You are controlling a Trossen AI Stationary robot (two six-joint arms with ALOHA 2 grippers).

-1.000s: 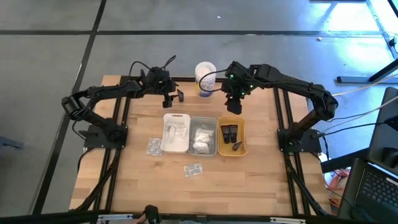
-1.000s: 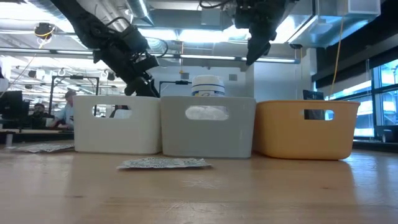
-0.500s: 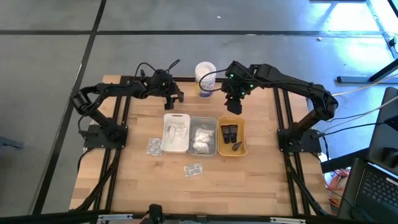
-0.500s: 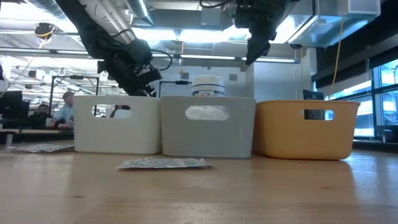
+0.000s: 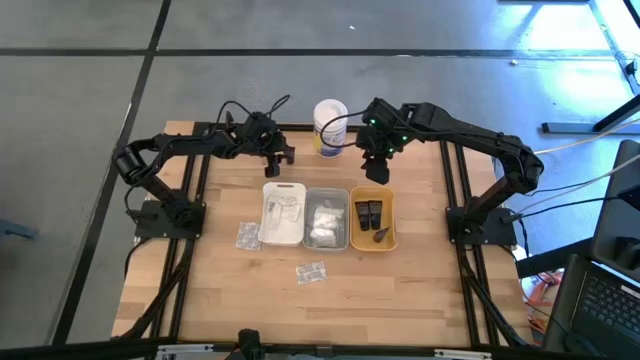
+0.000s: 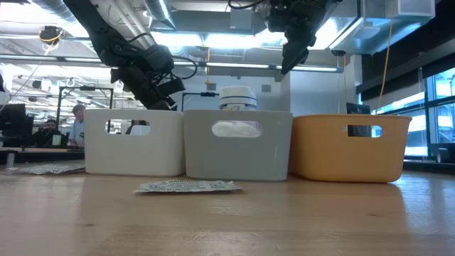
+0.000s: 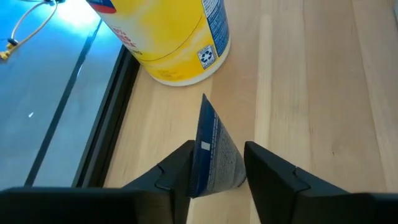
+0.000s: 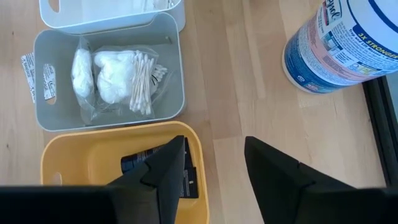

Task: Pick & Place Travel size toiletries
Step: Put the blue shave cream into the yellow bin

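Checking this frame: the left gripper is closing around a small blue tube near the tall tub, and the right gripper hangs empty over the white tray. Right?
Not quite. The high view shows the right gripper hanging with open, empty jaws over the far end of the orange plastic tray, not the white one. The rest stands: the left gripper is closing around the small blue tube near the tall tub.

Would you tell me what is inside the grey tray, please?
The grey tray holds clear plastic-wrapped bundles of white cotton balls and cotton swabs. Whatever lies beneath the bundles is covered and cannot be seen.
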